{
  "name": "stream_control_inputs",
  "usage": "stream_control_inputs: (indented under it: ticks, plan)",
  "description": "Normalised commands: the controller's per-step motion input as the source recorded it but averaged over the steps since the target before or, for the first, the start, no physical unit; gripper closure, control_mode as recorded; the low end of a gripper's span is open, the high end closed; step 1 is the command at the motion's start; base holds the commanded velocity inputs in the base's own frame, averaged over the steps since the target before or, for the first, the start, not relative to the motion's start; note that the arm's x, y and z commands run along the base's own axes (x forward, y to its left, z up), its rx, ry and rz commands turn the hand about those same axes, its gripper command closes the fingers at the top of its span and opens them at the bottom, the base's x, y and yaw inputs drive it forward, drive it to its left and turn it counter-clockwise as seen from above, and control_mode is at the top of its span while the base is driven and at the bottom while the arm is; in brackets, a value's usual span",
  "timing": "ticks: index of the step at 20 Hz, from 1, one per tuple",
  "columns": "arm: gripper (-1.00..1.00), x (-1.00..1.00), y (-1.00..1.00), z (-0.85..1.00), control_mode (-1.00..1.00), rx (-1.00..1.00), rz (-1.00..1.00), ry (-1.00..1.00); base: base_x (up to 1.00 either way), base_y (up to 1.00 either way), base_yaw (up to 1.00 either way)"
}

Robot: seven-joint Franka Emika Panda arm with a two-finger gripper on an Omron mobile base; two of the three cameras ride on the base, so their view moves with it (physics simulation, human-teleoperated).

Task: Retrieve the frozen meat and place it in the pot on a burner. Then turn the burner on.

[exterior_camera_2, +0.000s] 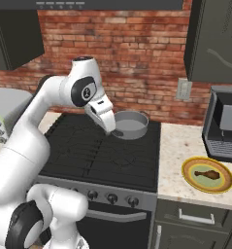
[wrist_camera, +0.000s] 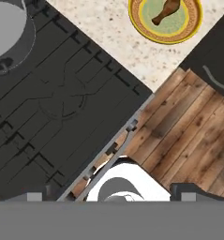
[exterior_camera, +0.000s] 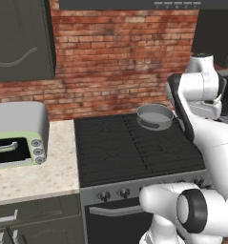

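Note:
The frozen meat (exterior_camera_2: 206, 173) is a small brown drumstick lying on a round yellow-green plate (exterior_camera_2: 190, 168) on the counter right of the cooktop; the hand view has the meat (wrist_camera: 166, 11) at its top edge. The grey pot (exterior_camera: 155, 116) stands on the back right burner (exterior_camera: 134, 126) of the dark cooktop, with nothing inside it. My gripper (exterior_camera_2: 112, 130) hangs above the cooktop beside the pot (exterior_camera_2: 131, 124), well left of the plate. In the hand view its fingertips (wrist_camera: 34, 197) stand far apart, open, with nothing between them.
Round grey knobs (exterior_camera_2: 112, 198) line the stove's front. A toaster oven (exterior_camera: 15, 138) sits on the left counter, and a dark appliance (exterior_camera_2: 226, 126) stands behind the plate at the right. Dark wall cabinets hang on both sides. Wooden floor (wrist_camera: 188, 122) lies before the stove.

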Motion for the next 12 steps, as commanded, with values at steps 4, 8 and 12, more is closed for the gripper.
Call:
stream_control_inputs:
  ticks: [4,8,12]
  plan:
    - [-1.00,-0.08,-0.71,-0.17,-1.00,-0.03,-0.34,0.02,0.00,0.00,0.00]
    - [-1.00,-0.02,-0.79,-0.48,-1.00,0.00,-0.33,0.00,0.00,0.00,0.00]
    - [-1.00,0.17,-0.65,-0.44,-1.00,0.00,-0.14,0.00,0.00,0.00,0.00]
